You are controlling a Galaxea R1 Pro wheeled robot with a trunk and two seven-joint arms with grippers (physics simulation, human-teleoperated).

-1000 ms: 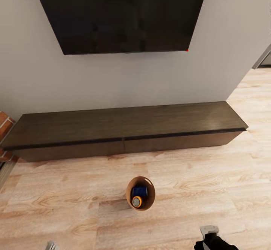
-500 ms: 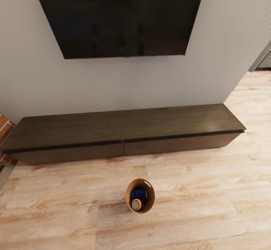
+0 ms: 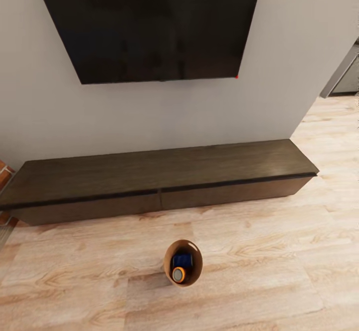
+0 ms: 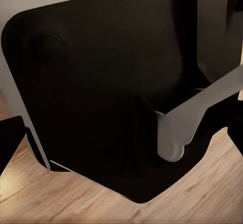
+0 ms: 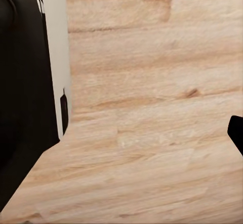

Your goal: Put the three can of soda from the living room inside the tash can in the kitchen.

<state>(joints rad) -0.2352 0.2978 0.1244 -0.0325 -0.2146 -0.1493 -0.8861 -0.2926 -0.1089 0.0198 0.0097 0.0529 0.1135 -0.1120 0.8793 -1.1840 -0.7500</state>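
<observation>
Bin (image 3: 183, 269) on pale plank floor (image 3: 279, 271) of the living room, standing alone a little way in front of a long dark low cabinet (image 3: 159, 181) and below a black wall TV (image 3: 149, 21). Inside, resting on the brown lining: an orange can (image 3: 179, 274) with silver top facing up, and a dark blue can (image 3: 182, 260) touching it on the cabinet side. Third can hidden or absent; cannot tell which. Likely placed there as a carrier, so several cans travel to the kitchen in one trip, though as a judgement only. Off to the right edge, a doorway strip (image 3: 344, 74) with grey beyond, perhaps the way out.

Seen from the head camera: the whole room layout and the bin's contents. Seen from the left wrist camera: close dark rounded robot housing (image 4: 101, 92) with a pale grey bracket (image 4: 187, 122) over a sliver of wood floor, suggesting an arm tucked against the body. Seen from the right wrist camera: plank floor beside a black and white robot panel (image 5: 35, 82), and a dark tip (image 5: 237, 133) at the frame edge. Gripper state for either arm: impossible to tell.
</observation>
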